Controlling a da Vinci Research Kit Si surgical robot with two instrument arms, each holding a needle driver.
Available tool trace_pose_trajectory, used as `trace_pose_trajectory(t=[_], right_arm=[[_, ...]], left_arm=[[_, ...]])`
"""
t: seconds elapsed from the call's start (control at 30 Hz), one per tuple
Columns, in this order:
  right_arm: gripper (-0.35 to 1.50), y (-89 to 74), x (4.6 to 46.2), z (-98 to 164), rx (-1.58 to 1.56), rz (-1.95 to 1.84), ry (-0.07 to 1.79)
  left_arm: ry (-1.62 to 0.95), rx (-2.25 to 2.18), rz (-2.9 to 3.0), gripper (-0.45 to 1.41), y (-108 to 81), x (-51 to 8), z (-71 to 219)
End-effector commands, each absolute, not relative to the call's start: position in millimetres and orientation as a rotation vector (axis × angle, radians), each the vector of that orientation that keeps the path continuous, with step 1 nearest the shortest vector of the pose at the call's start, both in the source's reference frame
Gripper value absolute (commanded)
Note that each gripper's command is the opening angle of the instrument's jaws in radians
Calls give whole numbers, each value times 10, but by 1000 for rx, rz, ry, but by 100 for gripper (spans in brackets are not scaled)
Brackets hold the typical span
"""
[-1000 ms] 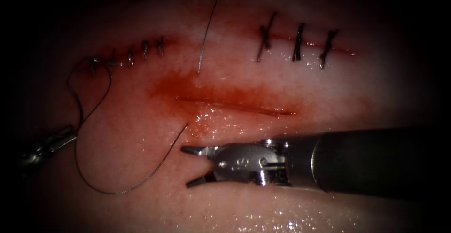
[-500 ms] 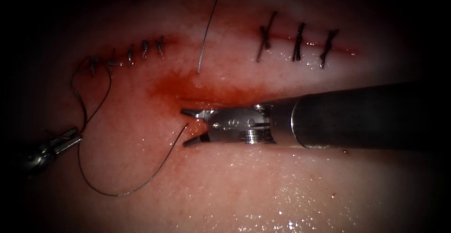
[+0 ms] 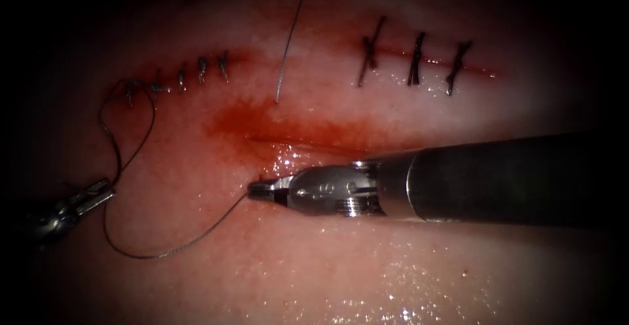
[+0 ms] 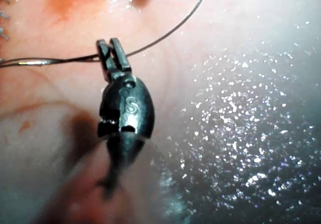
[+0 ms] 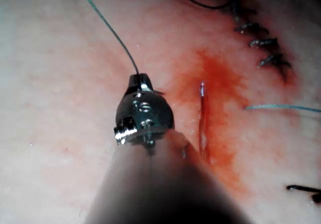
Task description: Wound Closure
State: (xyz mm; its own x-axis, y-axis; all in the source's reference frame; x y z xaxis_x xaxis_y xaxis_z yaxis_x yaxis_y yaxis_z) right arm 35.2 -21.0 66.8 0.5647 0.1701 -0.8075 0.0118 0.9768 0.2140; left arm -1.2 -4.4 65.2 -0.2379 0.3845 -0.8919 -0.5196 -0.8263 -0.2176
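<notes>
Tissue (image 3: 196, 286) is lying wet and glistening under both tools, red fluid (image 3: 262, 125) pooling around the open cut (image 3: 327, 147). At far left, the left tool (image 3: 98, 191) is sitting with jaws clamped on the thread (image 3: 164, 254), which is running up to the stitched row (image 3: 177, 76). The needle is not identifiable here; the dark loop is arcing along the tissue to the right tool (image 3: 259, 189), whose jaws are pinched together on that strand's end, just below the cut's left end. Risks, as judgement: both tools gripping one strand means opposing pulls could snap it or drag the finished stitches; wet surface could let the strand slip.
</notes>
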Motion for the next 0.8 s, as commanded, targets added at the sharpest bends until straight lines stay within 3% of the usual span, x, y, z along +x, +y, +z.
trace_pose_trajectory(t=[0.03, 0.33, 0.8], right_arm=[[-35, -233, 355, 659, 217, 79, 967], [-35, -297, 349, 595, 263, -3, 972], [-35, -361, 378, 539, 407, -55, 1005]], left_arm=[[160, -1457, 2094, -45, -53, -18, 657], [159, -1459, 2099, -45, -55, -22, 661], [155, -1461, 2108, -45, -57, -24, 665]])
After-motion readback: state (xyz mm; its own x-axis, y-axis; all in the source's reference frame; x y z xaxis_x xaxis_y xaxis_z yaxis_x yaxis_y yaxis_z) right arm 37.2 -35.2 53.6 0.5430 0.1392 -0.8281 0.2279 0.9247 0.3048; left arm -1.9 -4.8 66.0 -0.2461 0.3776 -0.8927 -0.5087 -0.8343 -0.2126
